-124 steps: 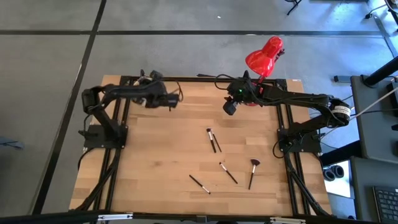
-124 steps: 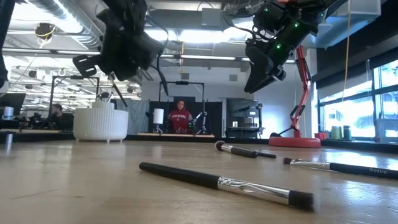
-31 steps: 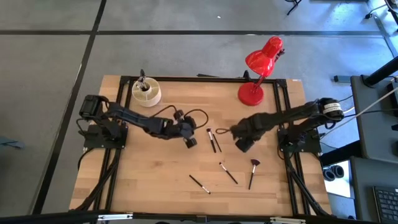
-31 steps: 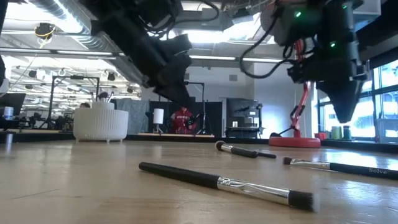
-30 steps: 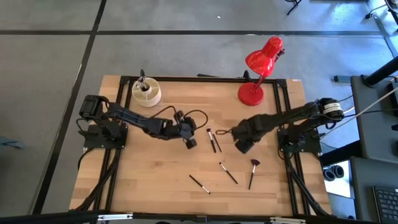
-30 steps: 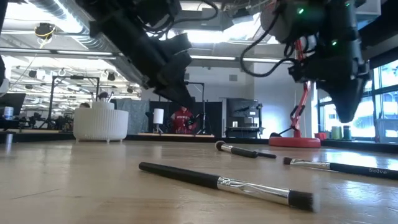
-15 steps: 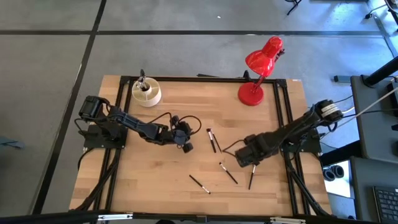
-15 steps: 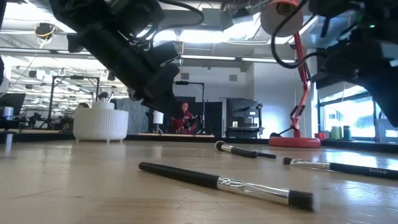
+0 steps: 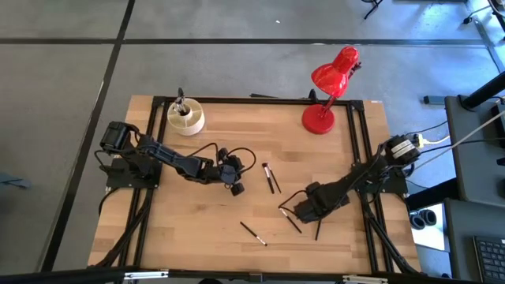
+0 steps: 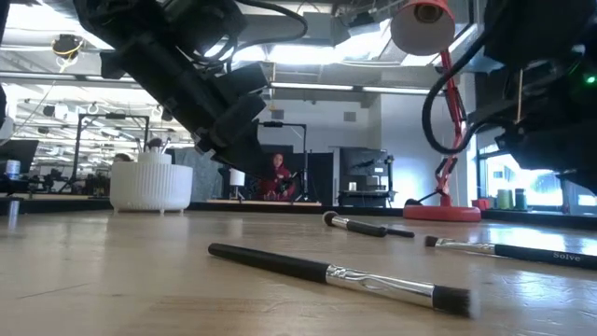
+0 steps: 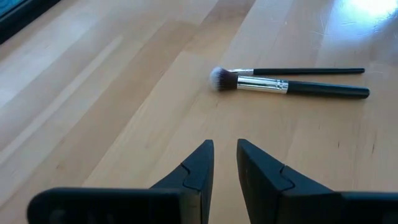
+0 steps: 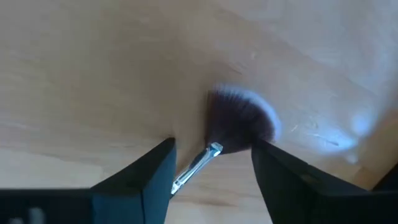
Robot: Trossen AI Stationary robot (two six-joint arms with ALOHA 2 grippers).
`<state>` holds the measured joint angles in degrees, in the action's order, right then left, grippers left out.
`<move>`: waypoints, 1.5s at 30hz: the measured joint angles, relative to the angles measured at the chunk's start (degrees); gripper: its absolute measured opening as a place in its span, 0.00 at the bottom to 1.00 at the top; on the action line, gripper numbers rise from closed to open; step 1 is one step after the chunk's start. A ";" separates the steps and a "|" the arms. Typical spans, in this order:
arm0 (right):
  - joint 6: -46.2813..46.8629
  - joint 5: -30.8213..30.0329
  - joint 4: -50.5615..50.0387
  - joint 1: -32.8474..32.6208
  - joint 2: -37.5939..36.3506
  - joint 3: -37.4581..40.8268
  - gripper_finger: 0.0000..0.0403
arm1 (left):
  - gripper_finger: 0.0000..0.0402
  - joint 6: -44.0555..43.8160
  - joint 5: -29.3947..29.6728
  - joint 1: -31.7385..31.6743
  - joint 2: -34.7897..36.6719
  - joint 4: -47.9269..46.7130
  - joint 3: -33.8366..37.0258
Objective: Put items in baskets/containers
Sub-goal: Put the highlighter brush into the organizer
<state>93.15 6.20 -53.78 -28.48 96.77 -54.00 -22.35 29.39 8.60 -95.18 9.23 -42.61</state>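
Several thin dark-handled brushes lie flat on the wooden table: a pair [image 9: 271, 178] in the middle, one [image 9: 289, 220] nearer, one [image 9: 253, 233] near the front edge. The fan brush [image 9: 317, 230] lies under my right gripper [image 9: 303, 213]. In the right wrist view that gripper [image 12: 214, 158] is open, with a finger on each side of the fan head [image 12: 240, 121] and its metal neck. My left gripper [image 9: 236, 188] hovers left of the pair [image 11: 286, 81]; its fingers [image 11: 225, 155] are open by a narrow gap and hold nothing. The cream cup [image 9: 186, 119] holds brushes at the far left.
A red desk lamp stands at the far right, its round base [image 9: 319, 120] on the table. Black frame rails run along the table's left and right sides. In the low view the cup [image 10: 151, 185] stands far left and a brush [image 10: 336, 273] lies close in front.
My right gripper has moved toward the table's near edge and down, from near the red lamp to over the fan brush. My left gripper has moved down and toward the middle of the table. The brushes on the table have stayed where they were.
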 joint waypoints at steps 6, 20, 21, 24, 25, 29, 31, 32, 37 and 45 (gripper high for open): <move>-6.36 1.03 1.54 1.96 0.86 -0.05 0.44 | 0.17 1.08 0.00 0.00 0.00 -0.04 0.00; -22.66 2.77 4.63 7.74 1.09 -0.03 0.03 | 0.18 1.67 -0.22 0.00 0.00 -0.25 0.00; -23.68 1.86 4.65 8.06 0.98 -0.15 0.02 | 0.18 1.68 -0.72 0.00 0.00 -0.45 0.00; -27.22 -2.04 4.71 9.49 0.99 -1.47 0.03 | 0.18 1.40 -1.58 0.00 0.00 -2.02 -0.02; -28.62 -4.12 5.01 10.11 0.98 -2.11 0.03 | 0.18 0.85 -1.59 0.03 0.00 -2.88 -0.04; -36.03 -12.74 5.07 13.43 0.59 -5.72 0.01 | 0.16 -0.75 0.02 1.18 1.03 -7.44 -0.04; -40.15 -19.12 6.27 15.41 0.07 -7.60 0.01 | 0.15 -1.10 1.00 2.08 4.05 -11.92 -0.23; -42.60 -22.86 7.20 16.52 -0.15 -8.36 0.02 | 0.14 -1.89 1.63 2.55 6.13 -14.81 -0.43; -57.55 -38.47 14.98 23.01 -0.72 -11.57 0.01 | 0.09 -5.84 9.59 6.76 19.82 -27.90 -1.29; -84.67 -29.05 64.70 35.50 1.51 -12.26 0.01 | 0.05 -4.74 28.24 11.04 44.27 -37.62 -1.33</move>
<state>8.48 -22.85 10.92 7.02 98.28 -66.26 -27.08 57.63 19.64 -50.90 -28.38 -43.94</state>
